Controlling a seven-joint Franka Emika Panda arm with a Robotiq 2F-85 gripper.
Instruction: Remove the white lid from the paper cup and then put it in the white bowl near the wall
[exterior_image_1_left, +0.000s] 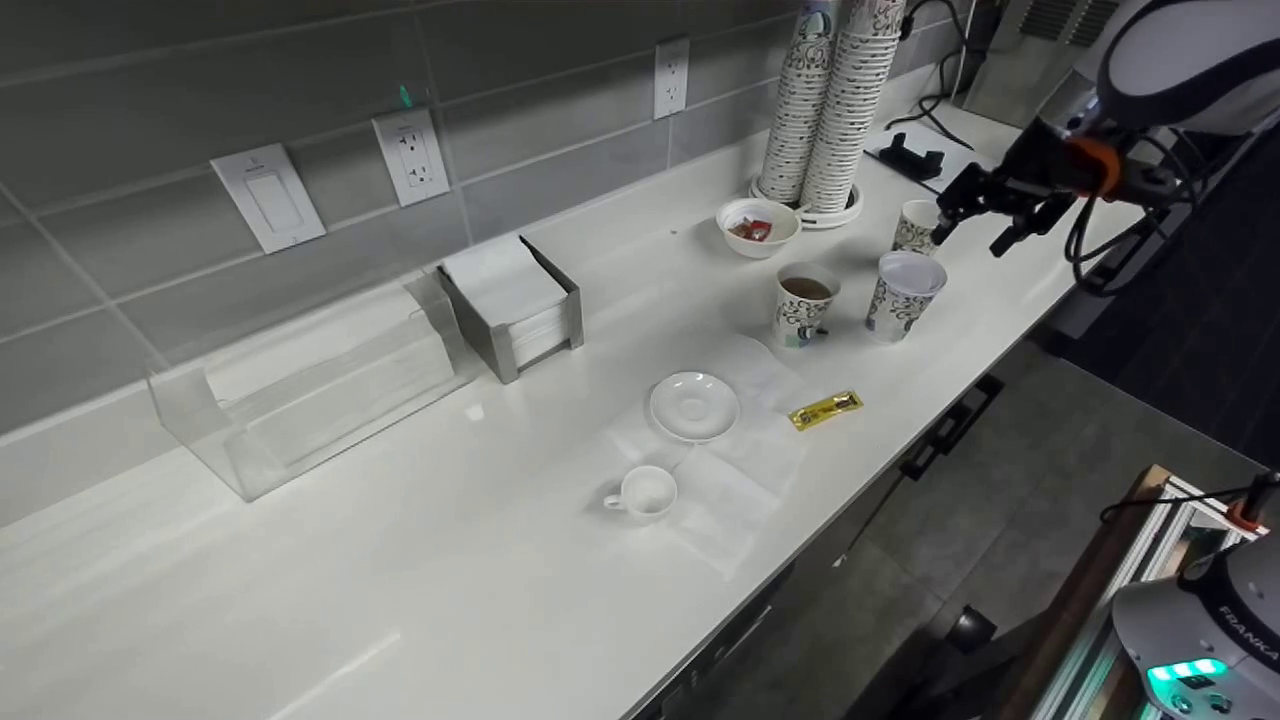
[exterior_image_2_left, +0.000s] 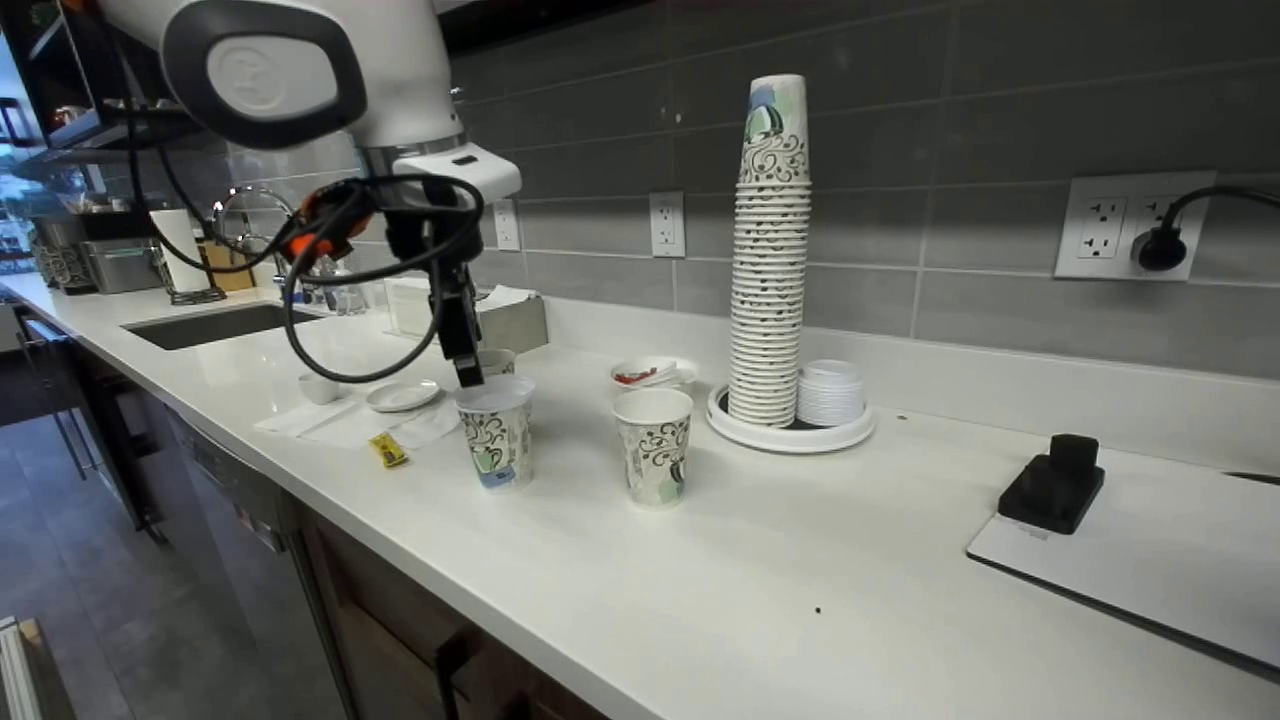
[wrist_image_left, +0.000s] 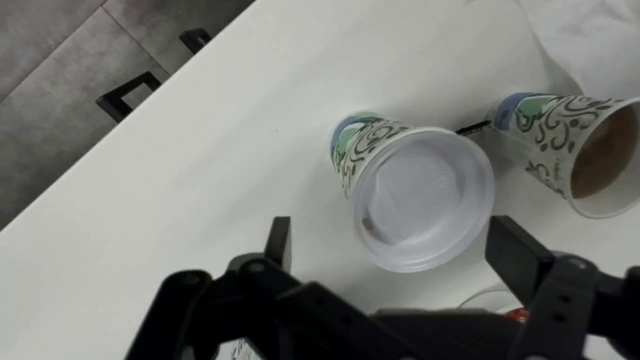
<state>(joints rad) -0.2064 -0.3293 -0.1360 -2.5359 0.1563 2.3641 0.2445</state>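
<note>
Brown-filled cup (exterior_image_1_left: 801, 315) and third cup (exterior_image_1_left: 912, 231) flank seemingly passable lane toward white bowl (exterior_image_1_left: 757, 247).

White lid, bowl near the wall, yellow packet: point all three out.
White lid (wrist_image_left: 424, 198): wrist view, middle of its sunken top.
Bowl (exterior_image_1_left: 762, 249): an exterior view, outer wall facing the camera.
Yellow packet (exterior_image_1_left: 826, 410): an exterior view, middle of its wrapper.

White robot arm (exterior_image_2_left: 410, 70) overhead, black gripper (wrist_image_left: 392, 242) angled down — fingers (wrist_image_left: 517, 255) spread apart.
</note>
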